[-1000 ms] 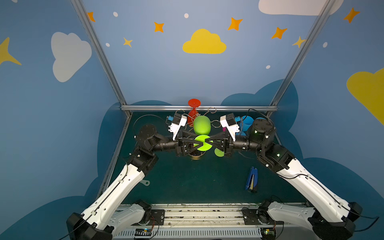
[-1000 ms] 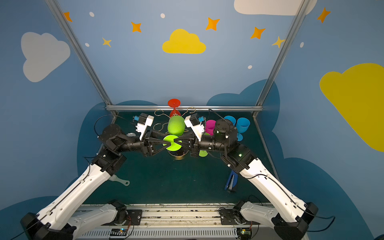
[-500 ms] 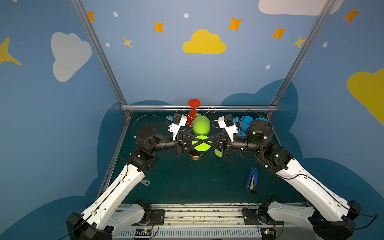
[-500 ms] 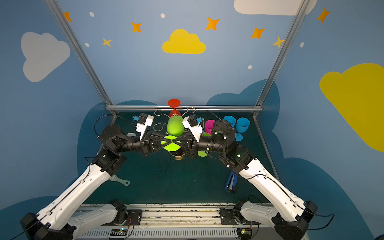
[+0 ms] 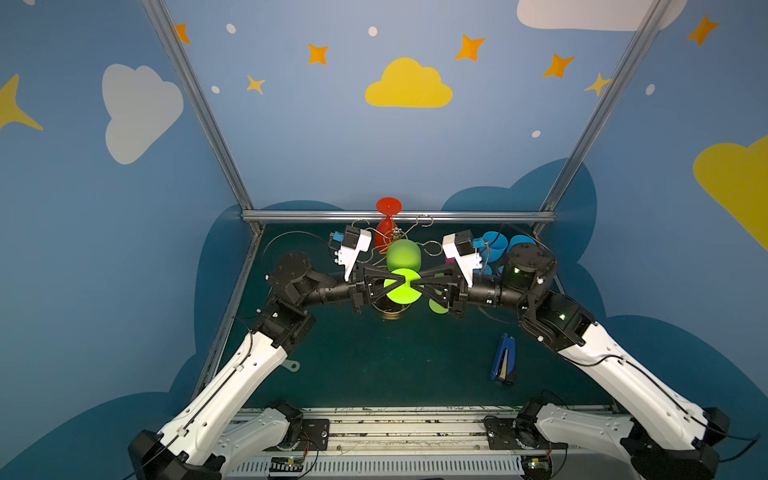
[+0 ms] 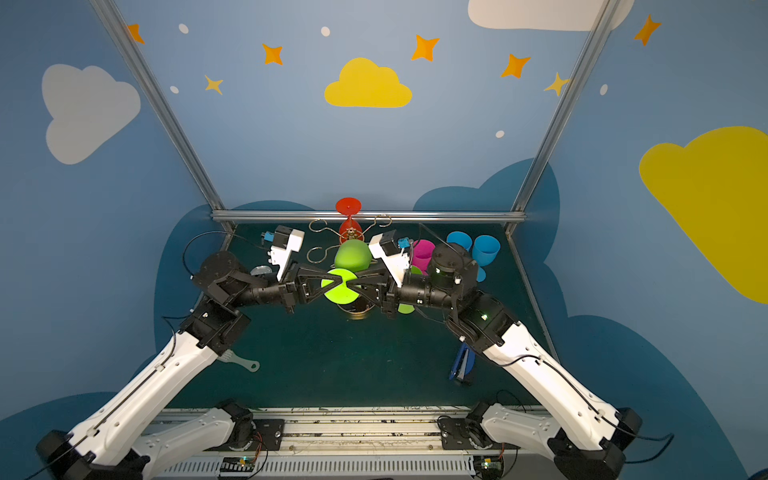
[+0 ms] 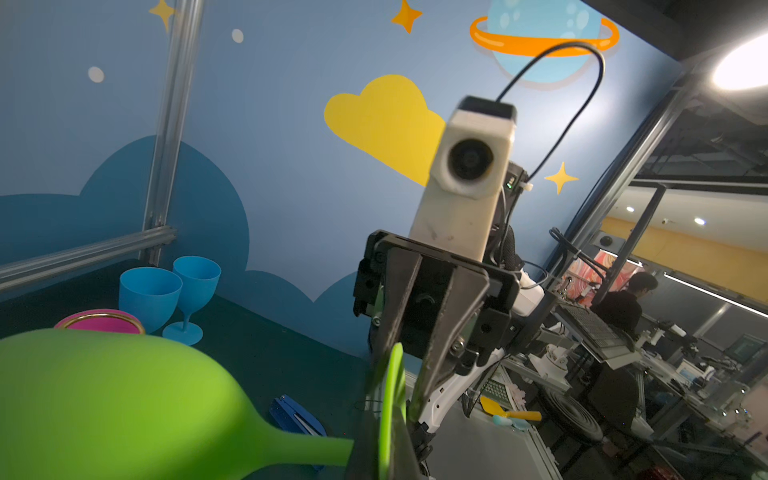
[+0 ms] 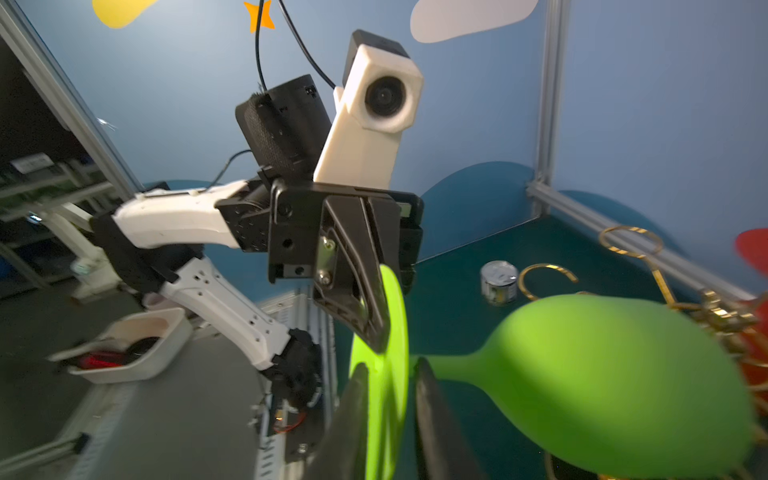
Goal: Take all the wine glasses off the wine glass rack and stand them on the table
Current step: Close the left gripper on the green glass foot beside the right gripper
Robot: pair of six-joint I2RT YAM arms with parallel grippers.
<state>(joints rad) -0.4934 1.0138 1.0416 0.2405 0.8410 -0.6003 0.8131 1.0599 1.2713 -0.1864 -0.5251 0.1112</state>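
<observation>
Left tool (image 5: pixel 402 284) tight on round foot of matte lime-green wine glass (image 5: pixel 404 256)

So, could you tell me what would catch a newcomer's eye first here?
The green wine glass held sideways at the centre: the left gripper is shut on its round foot, and the right gripper stands open around the same foot. Just behind, a red glass hangs upside down on the gold rack.

Wine glass (image 5: pixel 403 257) lies between left hand (image 5: pixel 405 285) and right hand (image 5: pixel 416 285)
</observation>
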